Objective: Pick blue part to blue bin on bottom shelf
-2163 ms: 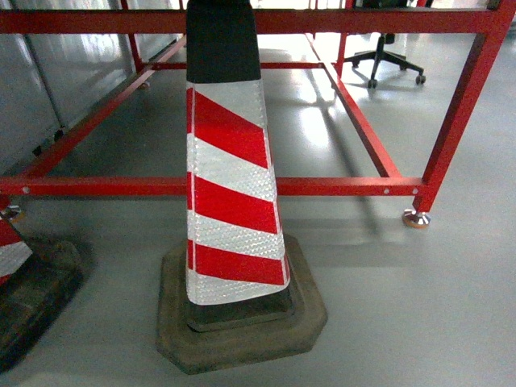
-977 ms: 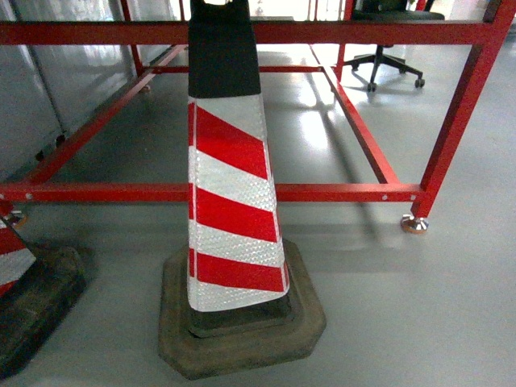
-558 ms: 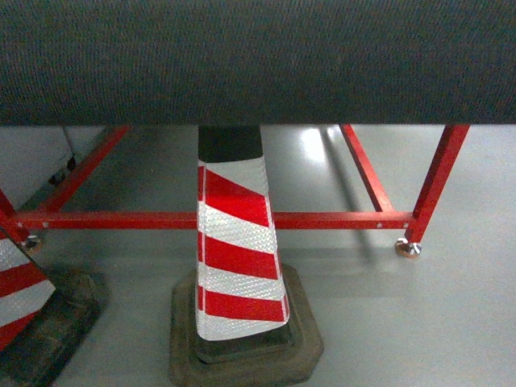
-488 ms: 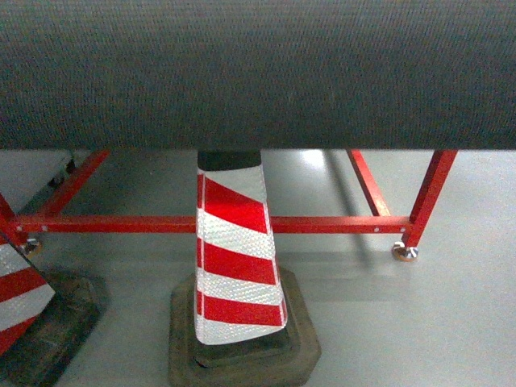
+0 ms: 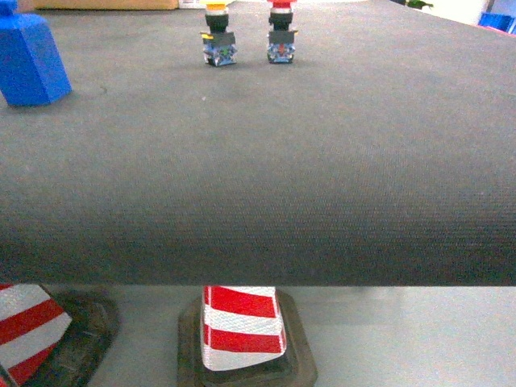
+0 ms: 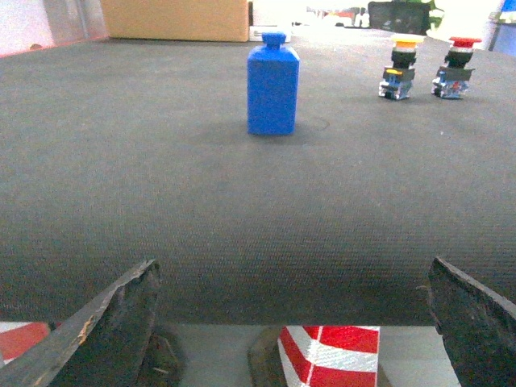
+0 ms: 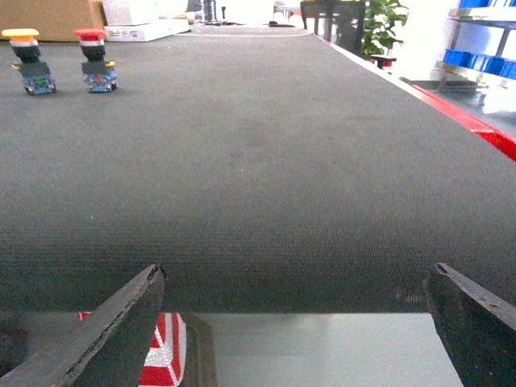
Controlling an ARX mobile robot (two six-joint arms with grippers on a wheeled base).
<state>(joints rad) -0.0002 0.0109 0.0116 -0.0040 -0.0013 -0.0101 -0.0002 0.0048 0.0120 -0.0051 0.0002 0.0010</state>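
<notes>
The blue part [image 6: 272,81] is a blue block with a small knob on top. It stands upright on the dark mat of the table [image 6: 161,201], and it also shows at the far left in the head view [image 5: 28,56]. My left gripper [image 6: 294,322] is open at the table's near edge, well short of the part, with nothing between its fingers [image 6: 105,330]. My right gripper [image 7: 294,330] is open too and holds nothing, at the same edge further right. Blue bins [image 7: 482,59] sit on a steel rack at the far right; I cannot tell which tier is the bottom shelf. Neither gripper shows in the head view.
A yellow-capped push button [image 5: 218,36] and a red-capped one [image 5: 282,36] stand partway back on the mat. A cardboard box [image 6: 173,18] lies behind the blue part. Below the table edge stand two red-and-white traffic cones [image 5: 242,326] [image 5: 28,326] on the grey floor.
The head view has risen from below the table, where it showed the red frame and the cone, to above the table's top. The mat with its parts has come into sight.
</notes>
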